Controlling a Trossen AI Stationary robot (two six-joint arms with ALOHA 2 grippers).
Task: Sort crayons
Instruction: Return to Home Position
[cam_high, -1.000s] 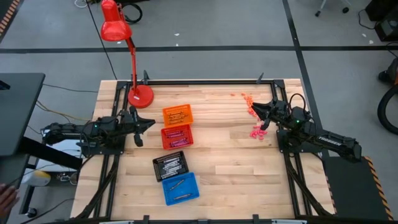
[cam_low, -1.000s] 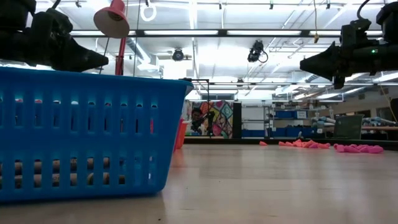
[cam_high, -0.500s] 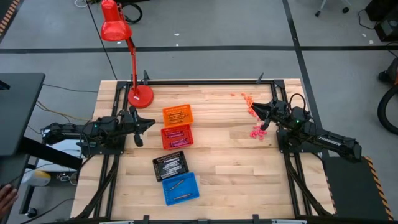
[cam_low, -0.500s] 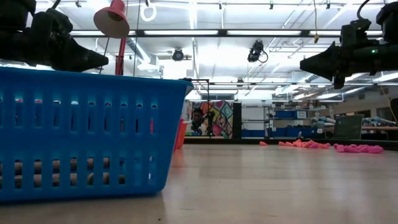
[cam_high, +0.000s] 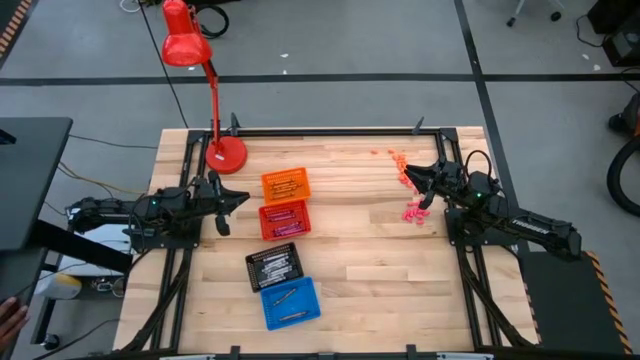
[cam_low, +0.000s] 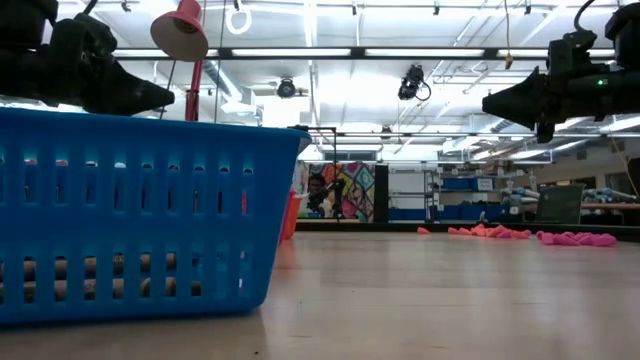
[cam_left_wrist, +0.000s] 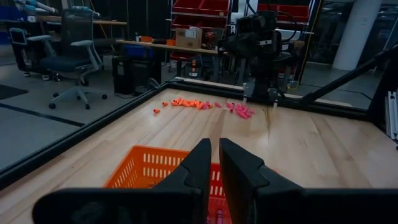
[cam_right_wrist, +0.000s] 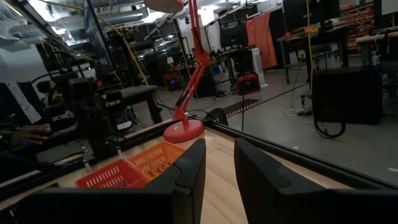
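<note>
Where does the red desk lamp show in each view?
High view: red lamp, base near table's upper left corner.
Low view: shade and stem upper left, above the blue basket.
Left wrist view: not in it.
Right wrist view: base at centre, beyond orange tray.
Shared landmark: orange tray near the base, high and right wrist views.

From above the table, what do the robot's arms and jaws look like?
The left arm and right arm are black, chunky and jointed, with thin black cables looping at the wrists; a small green light shows on the right one. Each ends in two flat, tapering jaws.
</note>
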